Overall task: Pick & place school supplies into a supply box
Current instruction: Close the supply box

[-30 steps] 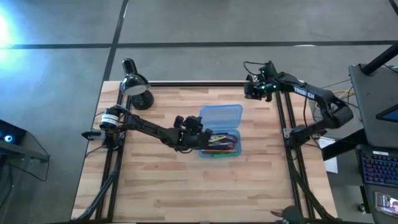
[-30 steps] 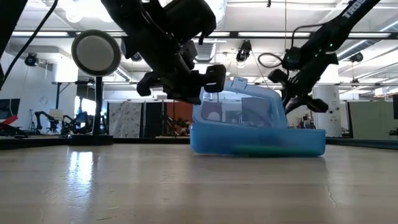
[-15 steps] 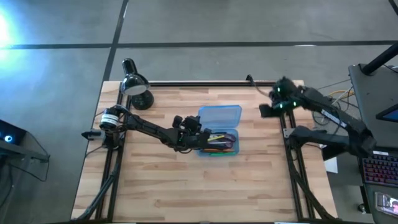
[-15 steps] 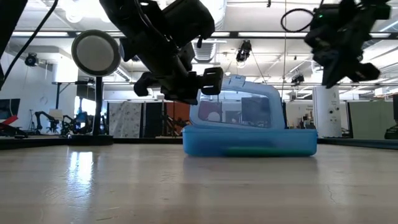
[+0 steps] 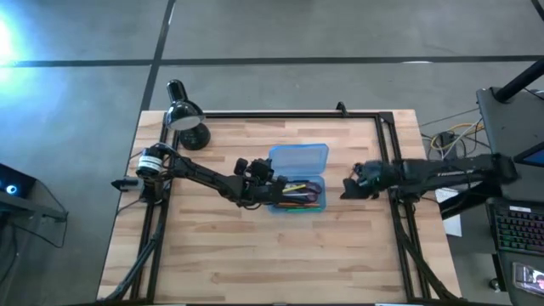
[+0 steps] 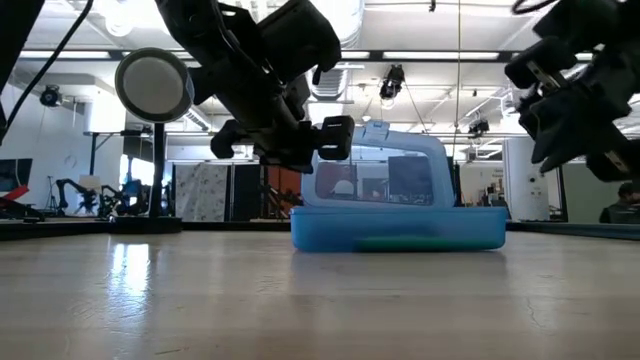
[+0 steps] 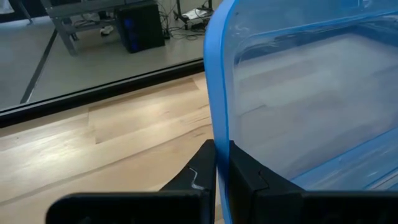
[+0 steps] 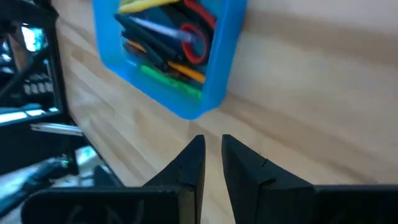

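High view: left gripper (image 5: 265, 180) is clamped on the open supply box (image 5: 299, 176) lid at desk (image 5: 255, 255) centre; right gripper (image 5: 347, 189), fingers slightly apart, hovers empty beside the box.

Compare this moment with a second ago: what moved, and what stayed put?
The right gripper swung from the table's far right corner to the near right of the box. The box slid slightly left. The left gripper stays shut on the open lid's edge; the lamp hasn't moved.

Robotics lab: open hall, ceiling strip lights (image 6: 420, 58), other robot arms (image 6: 75, 190), concrete floor (image 5: 255, 34).
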`<state>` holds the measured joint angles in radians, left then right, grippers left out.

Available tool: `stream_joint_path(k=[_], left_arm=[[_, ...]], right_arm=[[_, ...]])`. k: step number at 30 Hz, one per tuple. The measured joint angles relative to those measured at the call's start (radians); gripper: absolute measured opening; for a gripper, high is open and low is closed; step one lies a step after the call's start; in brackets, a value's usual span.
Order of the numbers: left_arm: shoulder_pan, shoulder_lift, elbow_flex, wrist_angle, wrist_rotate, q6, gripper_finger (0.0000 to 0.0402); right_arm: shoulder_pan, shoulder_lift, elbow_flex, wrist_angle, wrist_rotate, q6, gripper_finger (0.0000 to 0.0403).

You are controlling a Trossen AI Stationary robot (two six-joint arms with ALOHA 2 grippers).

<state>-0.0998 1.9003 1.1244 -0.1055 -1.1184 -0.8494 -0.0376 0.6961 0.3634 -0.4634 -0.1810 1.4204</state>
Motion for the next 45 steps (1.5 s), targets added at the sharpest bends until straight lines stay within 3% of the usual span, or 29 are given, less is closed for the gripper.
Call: stream_joint_path(k=[6, 10, 20, 30, 36, 45], left_arm=[[0.0, 0.0, 0.0, 0.0, 0.004, 0.001, 0.0002], [0.0, 0.0, 0.0, 0.0, 0.006, 0.003, 0.0002], [0.0, 0.0, 0.0, 0.0, 0.039, 0.009, 0.0002], [-0.003, 0.0, -0.001, 0.0, 0.041, 0.009, 0.0003], [-0.015, 0.0, -0.001, 0.003, 0.034, 0.006, 0.0003], [-0.046, 0.0, -0.001, 0.023, -0.009, 0.006, 0.0003]], right_arm=[[0.262, 0.122, -0.07, 0.215, 0.193, 0.306, 0.0047], [0.343, 0.25, -0.066, 0.315, 0.294, 0.411, 0.0047], [0.352, 0.59, 0.081, 0.404, 0.289, 0.36, 0.0047], [0.356, 0.77, 0.192, 0.439, 0.286, 0.356, 0.0047], [0.355, 0.837, 0.199, 0.444, 0.29, 0.405, 0.0047], [0.333, 0.813, 0.172, 0.437, 0.367, 0.488, 0.0047]])
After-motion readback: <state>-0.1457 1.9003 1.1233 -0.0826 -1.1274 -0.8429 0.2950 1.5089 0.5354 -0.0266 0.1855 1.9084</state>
